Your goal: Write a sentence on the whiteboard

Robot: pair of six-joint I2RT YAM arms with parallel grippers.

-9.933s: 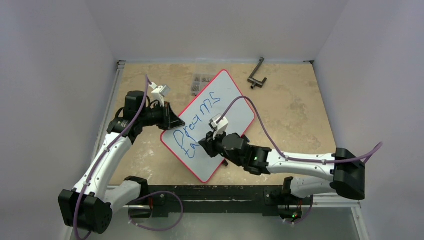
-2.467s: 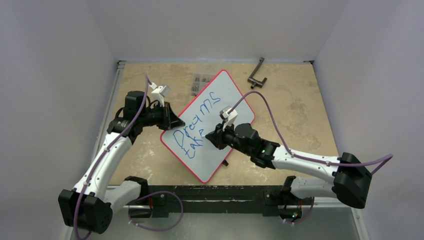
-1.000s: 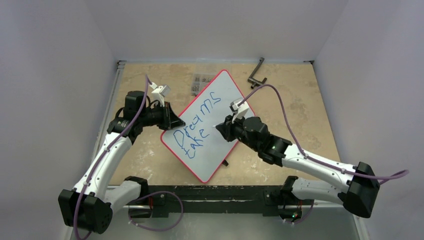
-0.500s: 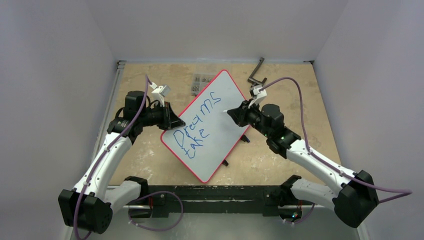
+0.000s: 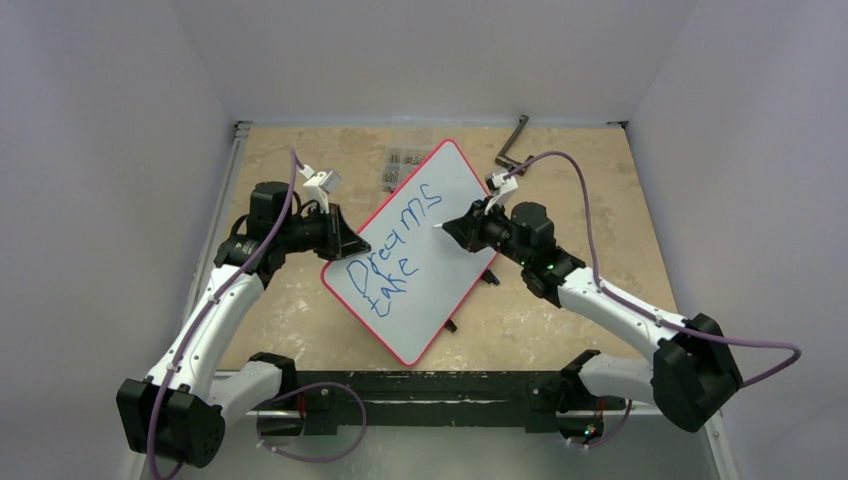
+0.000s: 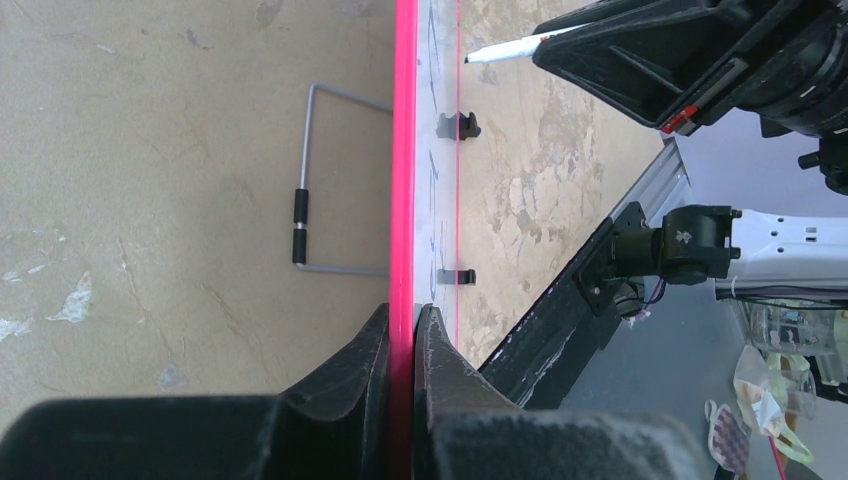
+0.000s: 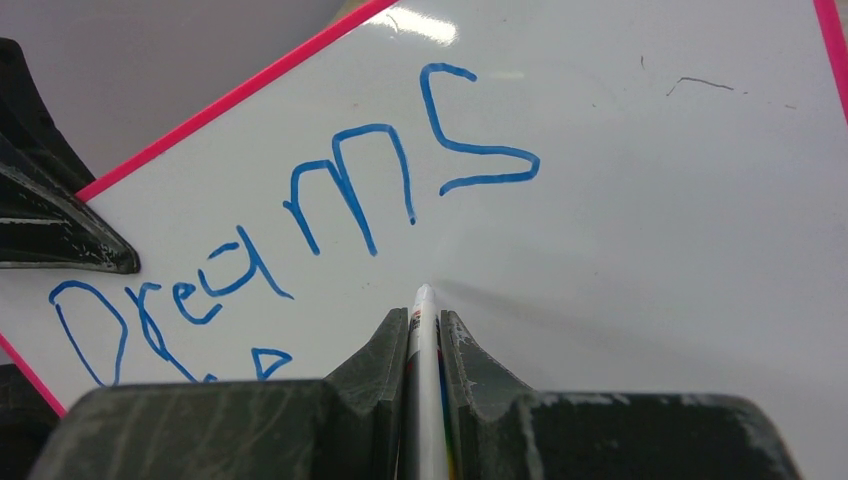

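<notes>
Pointing leftward, the marker point(image 7: 422, 312) is pinched in the right hand point(image 5: 453, 226), tip near blank whiteboard point(image 5: 445, 292) beyond "take" point(image 5: 386, 283); the board's rim is clamped by the left hand point(image 5: 346, 243).

White whiteboard point(image 5: 430, 300), thin red rim, bearing the sentence point(image 5: 392, 250) in blue lettering — on a table point(image 5: 590, 200) of mottled tan and beige. The marker point(image 6: 510, 47) is white; the left gripper point(image 6: 405, 320) and right gripper point(image 7: 423, 322), black.
</notes>
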